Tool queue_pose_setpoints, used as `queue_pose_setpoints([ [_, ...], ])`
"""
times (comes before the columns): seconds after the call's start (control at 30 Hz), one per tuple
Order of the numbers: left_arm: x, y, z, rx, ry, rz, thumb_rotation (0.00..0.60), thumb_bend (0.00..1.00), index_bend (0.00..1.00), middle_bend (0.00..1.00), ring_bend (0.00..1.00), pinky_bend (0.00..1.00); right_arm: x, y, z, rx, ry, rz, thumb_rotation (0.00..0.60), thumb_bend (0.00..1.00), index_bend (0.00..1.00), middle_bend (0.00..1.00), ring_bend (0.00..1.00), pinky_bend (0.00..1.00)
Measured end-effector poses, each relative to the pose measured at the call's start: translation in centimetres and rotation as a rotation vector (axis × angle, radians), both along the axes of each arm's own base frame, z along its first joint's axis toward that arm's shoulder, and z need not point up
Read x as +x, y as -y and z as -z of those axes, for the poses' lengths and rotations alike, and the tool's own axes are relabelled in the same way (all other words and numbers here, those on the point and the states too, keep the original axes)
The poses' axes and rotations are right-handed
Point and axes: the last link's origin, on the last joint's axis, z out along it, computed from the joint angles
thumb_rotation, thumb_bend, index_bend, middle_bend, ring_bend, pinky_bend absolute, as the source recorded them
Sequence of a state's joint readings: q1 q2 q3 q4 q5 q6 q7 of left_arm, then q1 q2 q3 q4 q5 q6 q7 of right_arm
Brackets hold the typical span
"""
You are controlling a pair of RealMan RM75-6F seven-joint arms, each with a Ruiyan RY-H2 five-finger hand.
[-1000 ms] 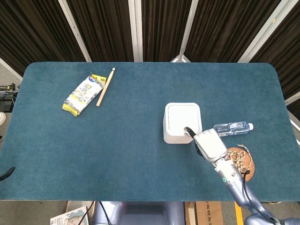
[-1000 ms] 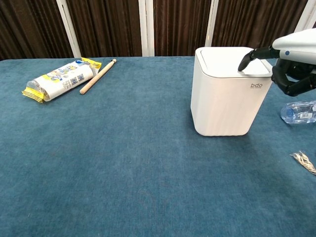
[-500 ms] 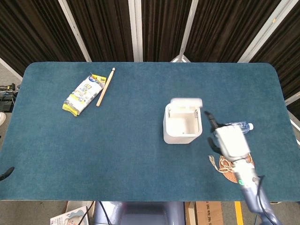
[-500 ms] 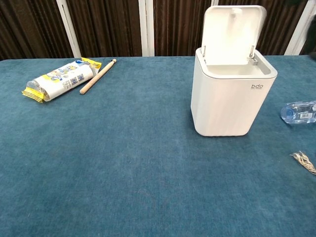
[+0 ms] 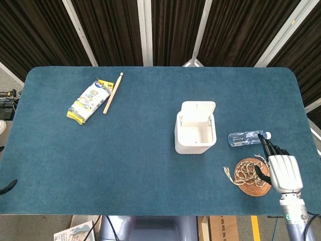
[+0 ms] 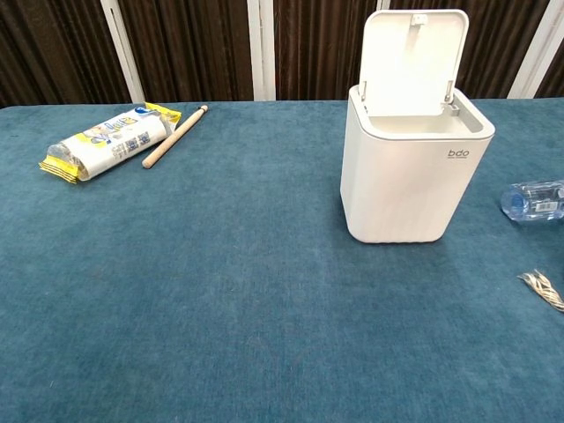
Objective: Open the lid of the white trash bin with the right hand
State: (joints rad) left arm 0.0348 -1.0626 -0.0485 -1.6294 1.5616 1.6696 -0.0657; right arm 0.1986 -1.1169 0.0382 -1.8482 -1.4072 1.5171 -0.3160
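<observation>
The white trash bin (image 5: 194, 135) stands right of the table's centre, and its lid (image 5: 198, 107) is tipped up and back so the empty inside shows. In the chest view the bin (image 6: 410, 181) has its lid (image 6: 414, 57) standing upright above the rear rim. My right hand (image 5: 280, 168) hovers near the front right corner, well right of the bin and touching nothing. It holds nothing; its dark fingers (image 5: 264, 144) point away toward the bottle. The chest view does not show this hand. My left hand's dark fingertips show at the left edge of the head view.
A clear water bottle (image 5: 247, 138) (image 6: 533, 199) lies right of the bin. A woven coaster with rope (image 5: 249, 175) (image 6: 544, 289) sits beside my right hand. A snack packet (image 5: 89, 102) (image 6: 106, 141) and a wooden stick (image 5: 113, 93) (image 6: 174, 137) lie at the far left.
One second ago my right hand's finger pressed on the closed lid. The lid has sprung up, and the hand has drawn back to the right and toward the front edge.
</observation>
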Motion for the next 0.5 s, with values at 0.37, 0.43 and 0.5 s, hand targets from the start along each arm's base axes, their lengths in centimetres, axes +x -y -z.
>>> queue_pose_setpoints([
  [0.37, 0.2, 0.0, 0.6, -0.063, -0.017, -0.005, 0.600, 0.16, 0.17, 0.04, 0.00, 0.00, -3.6, -2.1, 2.0, -0.067, -0.024, -0.077, 0.600, 0.29, 0.06, 0.15, 0.19, 0.19],
  [0.43, 0.4, 0.0, 0.7, -0.076, -0.016, 0.005, 0.600, 0.16, 0.17, 0.04, 0.00, 0.00, -3.7, -2.3, 2.1, -0.067, -0.028, -0.080, 0.600, 0.29, 0.06, 0.15, 0.19, 0.19],
  [0.5, 0.5, 0.1, 0.8, -0.090, -0.015, 0.014, 0.600, 0.16, 0.17, 0.04, 0.00, 0.00, -3.7, -2.4, 2.1, -0.067, -0.029, -0.077, 0.600, 0.29, 0.06, 0.15, 0.19, 0.19],
])
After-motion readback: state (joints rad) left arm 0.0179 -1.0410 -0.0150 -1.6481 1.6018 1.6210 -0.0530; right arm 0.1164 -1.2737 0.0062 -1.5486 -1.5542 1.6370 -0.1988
